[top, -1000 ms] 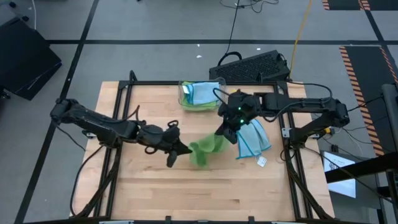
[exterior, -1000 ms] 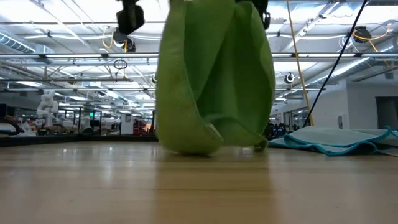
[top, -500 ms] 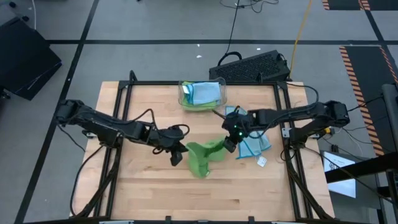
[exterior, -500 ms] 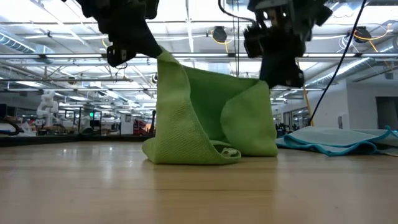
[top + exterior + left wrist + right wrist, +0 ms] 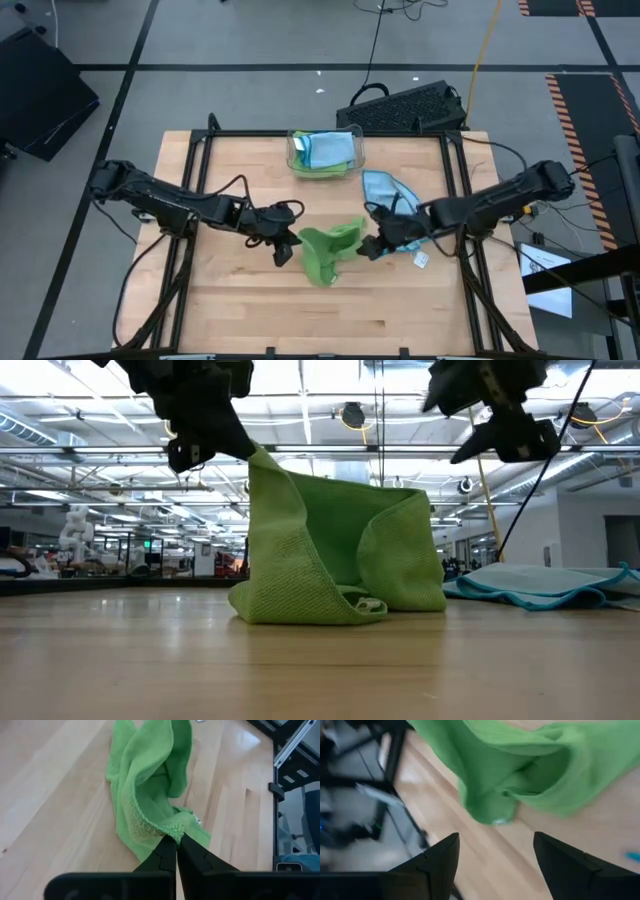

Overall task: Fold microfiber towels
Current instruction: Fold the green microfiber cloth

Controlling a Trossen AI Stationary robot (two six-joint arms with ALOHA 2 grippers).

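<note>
**Green towel pinched by one claw, released by the other**

While the left claw [image 5: 285, 247] stays out of nothing but a tight pinch, its fingers are pressed together on a raised corner of the lime green towel [image 5: 326, 250], which slumps in a crumpled heap near the middle of the wooden counter [image 5: 250, 310]. From the level camera that corner stands up as a peak while the rest of the cloth sags onto the wood. The right claw [image 5: 372, 246] hangs just beside the towel's other side with its fingers spread apart, gripping nothing.

Toward the counter's right edge lies a light blue towel [image 5: 385, 190], partly under the right arm, with a small white tag [image 5: 421, 259] beside it; no writing on the tag can be read. At the far edge a clear bin [image 5: 325, 155] holds more blue and green cloths. A dark case with a handle rests on the floor beyond.
</note>
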